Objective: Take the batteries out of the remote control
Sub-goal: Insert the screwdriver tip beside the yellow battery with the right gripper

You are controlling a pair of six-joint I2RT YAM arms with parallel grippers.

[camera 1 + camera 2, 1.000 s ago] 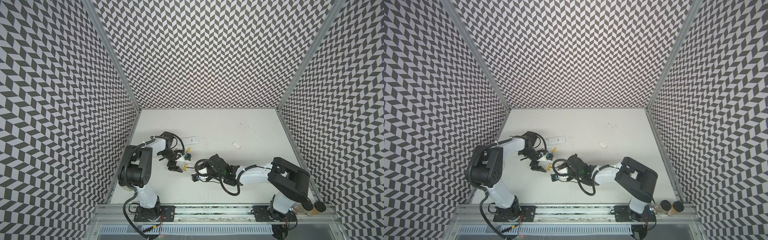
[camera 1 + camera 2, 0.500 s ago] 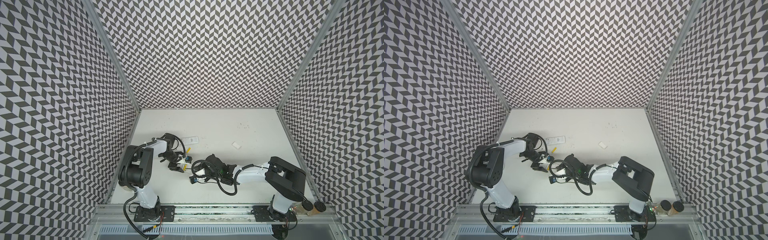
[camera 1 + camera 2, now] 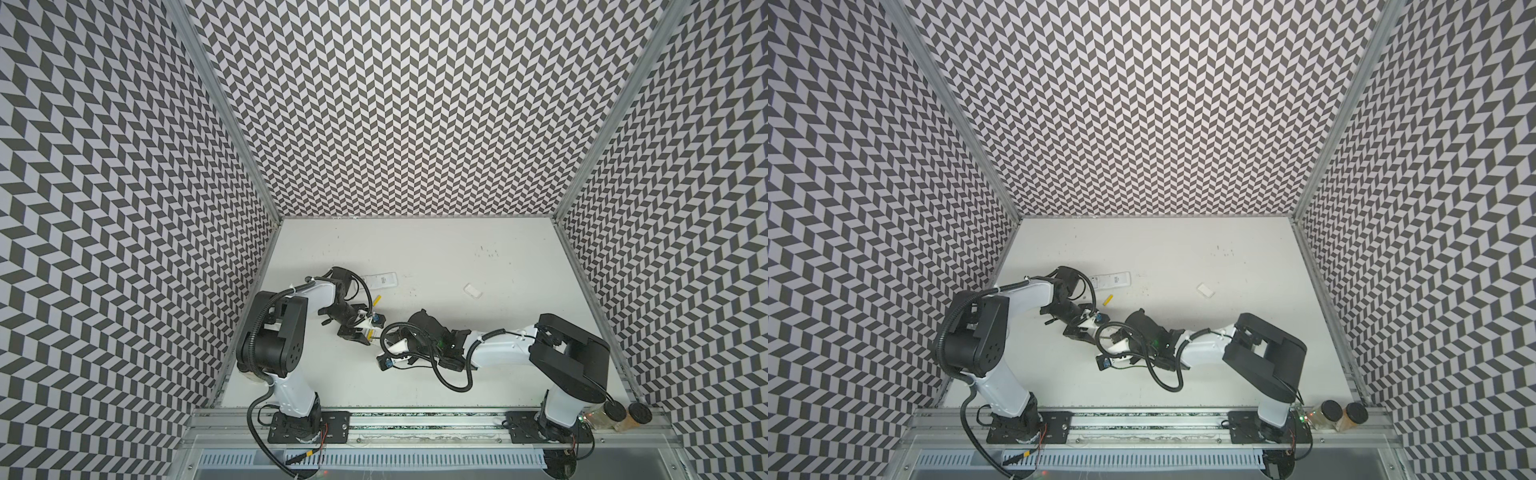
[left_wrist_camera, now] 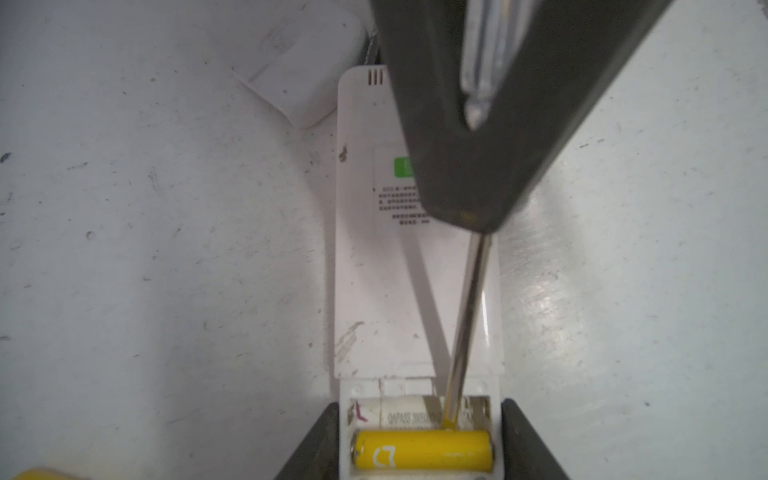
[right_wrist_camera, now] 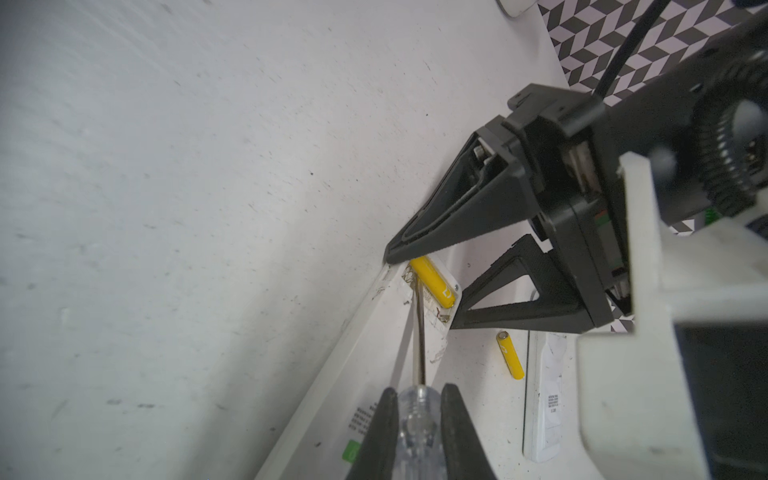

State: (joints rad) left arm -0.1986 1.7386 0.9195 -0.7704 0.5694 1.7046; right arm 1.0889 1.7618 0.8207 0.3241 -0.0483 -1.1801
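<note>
Since a second ago my right gripper (image 5: 419, 390), pinching the screwdriver (image 5: 421, 340), moved in to the yellow battery (image 4: 422, 455) and my left gripper (image 4: 419, 409) clamped the remote (image 4: 395, 291).

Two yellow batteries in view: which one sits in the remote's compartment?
The yellow battery at the screwdriver tip, seated crosswise in the open compartment. The other yellow battery lies loose on the table near the second remote.
</note>
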